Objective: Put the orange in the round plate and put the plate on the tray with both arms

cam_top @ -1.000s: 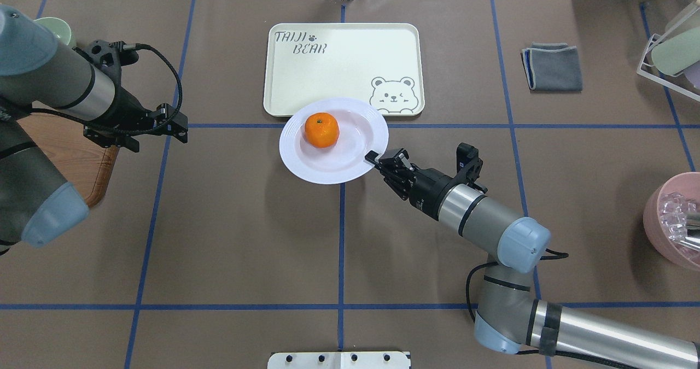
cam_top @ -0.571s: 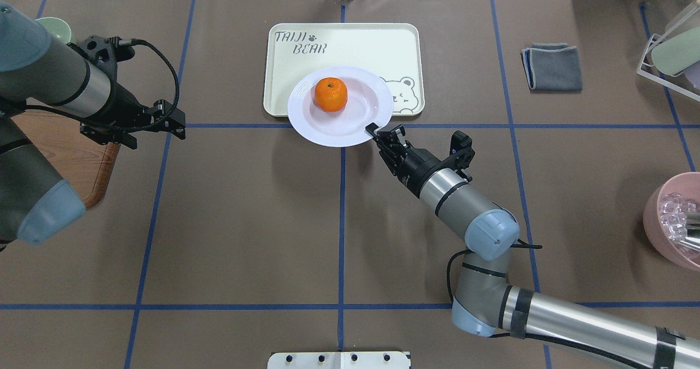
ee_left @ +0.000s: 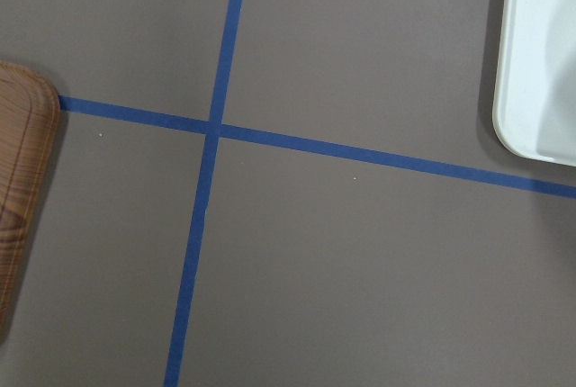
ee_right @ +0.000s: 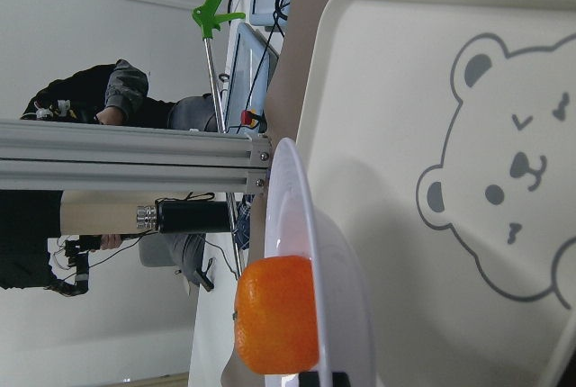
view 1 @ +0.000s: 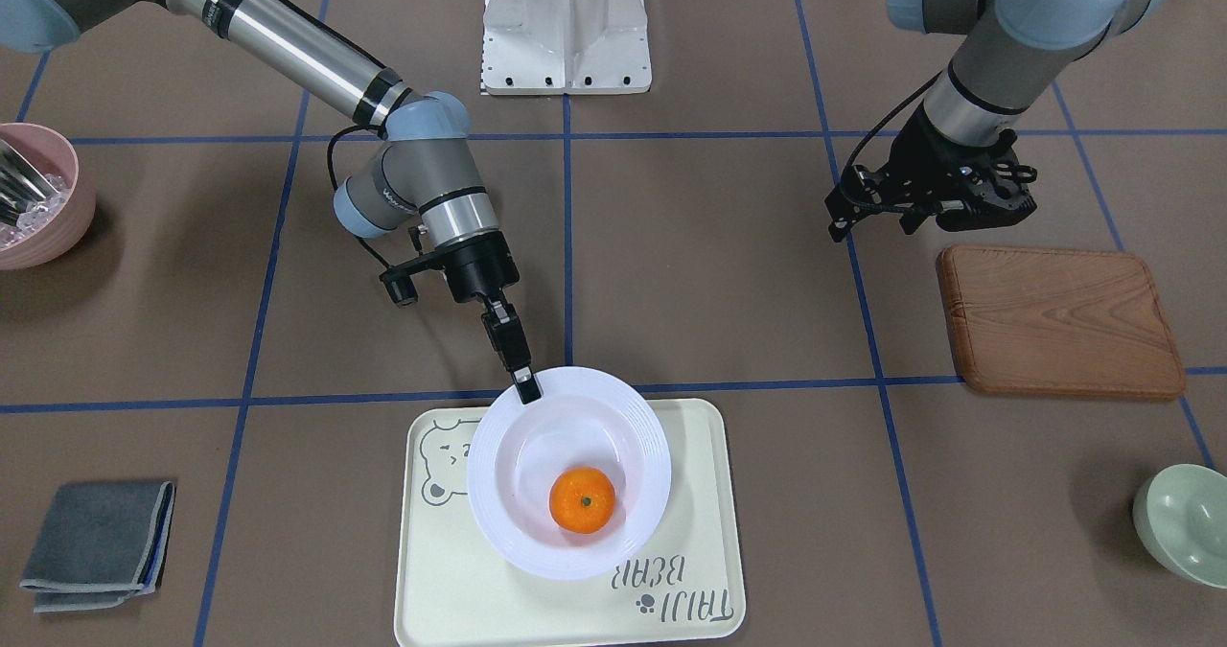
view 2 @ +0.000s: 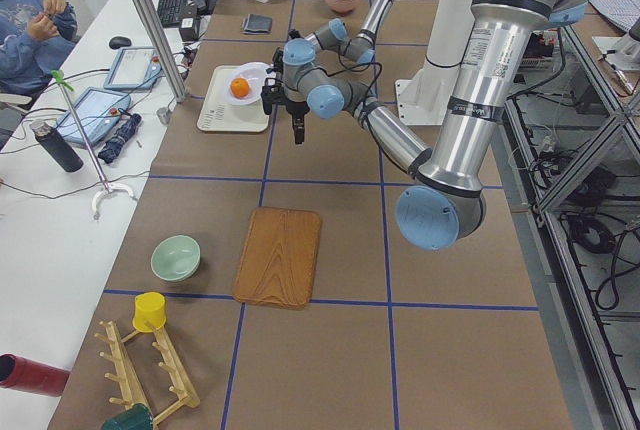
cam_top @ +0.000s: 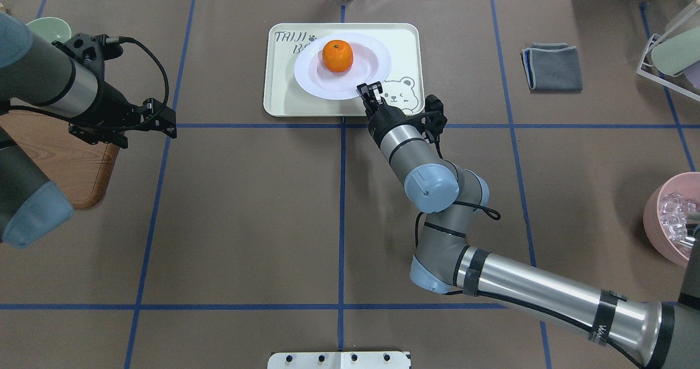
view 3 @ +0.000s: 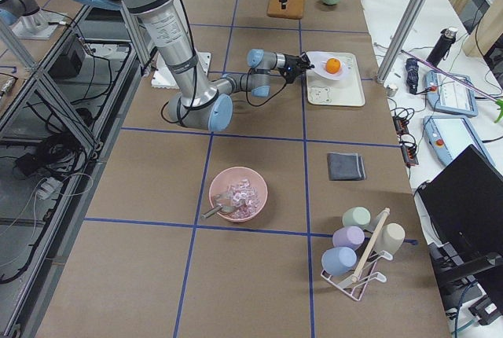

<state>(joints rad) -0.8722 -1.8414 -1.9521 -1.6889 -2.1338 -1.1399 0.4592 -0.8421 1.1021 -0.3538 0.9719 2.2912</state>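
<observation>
One bright-orange mandarin lies in one glossy white round plate over one cream-yellow plastic tray. The right gripper clamps its rim; the left gripper is open and empty

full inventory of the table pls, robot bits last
orange: 1, orange, in the plate
plate: 1, white, over the tray
tray: 1, cream, far centre
board: 1, brown wood, robot's left
green bowl: 1, pale green, far left
pink bowl: 1, pink, right edge
cloth: 1, grey, folded, far right
cups: 4, pastel, on white rack, right end
right gripper: 1, black, shut on plate rim
left gripper: 1, black, over the table near the board
</observation>
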